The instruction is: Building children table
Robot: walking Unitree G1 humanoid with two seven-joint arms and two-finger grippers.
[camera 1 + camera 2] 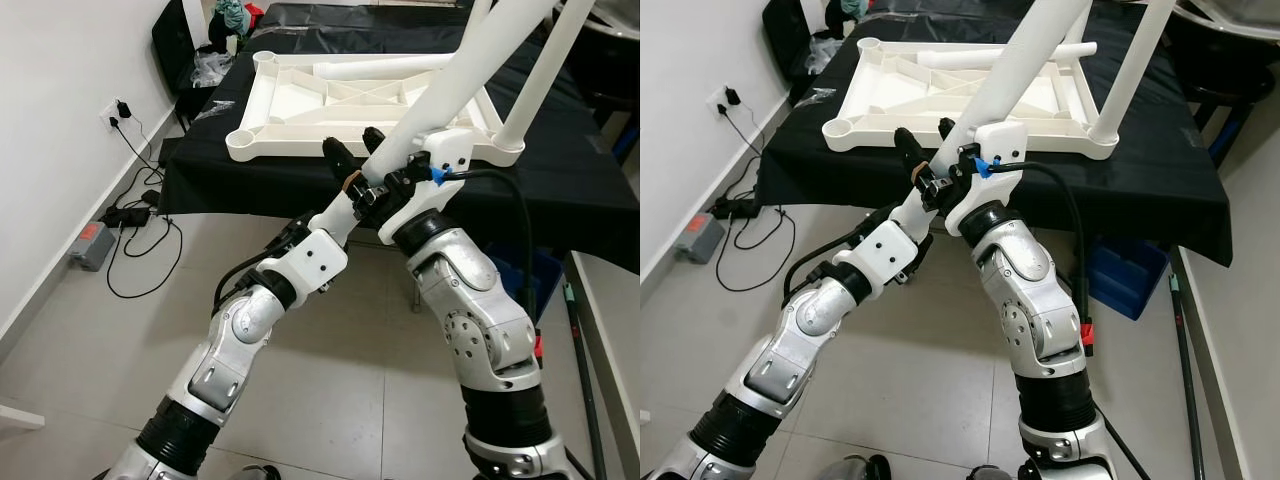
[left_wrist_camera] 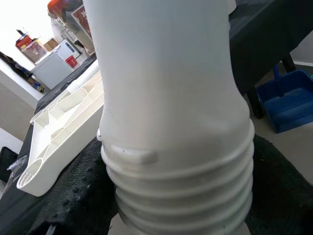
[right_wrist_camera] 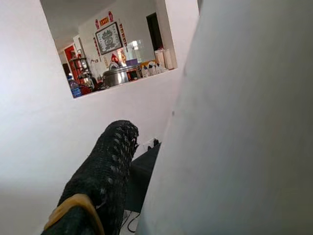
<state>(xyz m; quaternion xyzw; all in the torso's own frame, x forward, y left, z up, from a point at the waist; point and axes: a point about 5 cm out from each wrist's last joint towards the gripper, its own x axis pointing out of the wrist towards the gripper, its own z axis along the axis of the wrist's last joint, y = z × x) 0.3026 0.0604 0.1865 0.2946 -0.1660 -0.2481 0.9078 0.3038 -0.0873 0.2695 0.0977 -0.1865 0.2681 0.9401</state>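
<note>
Left eye view: our left hand point(image 1: 352, 165) clasps one white table leg point(image 1: 470, 70), angled above the upturned tabletop point(image 1: 300, 100) on the black-draped surface point(image 1: 560, 180).

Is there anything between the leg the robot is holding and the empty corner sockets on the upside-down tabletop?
Nothing visible blocks it. The left gripper holds the white table leg over the black-covered table's near edge. The tabletop frame lies upside down just beyond, its near-left socket open. One leg already stands in the near-right corner.
</note>
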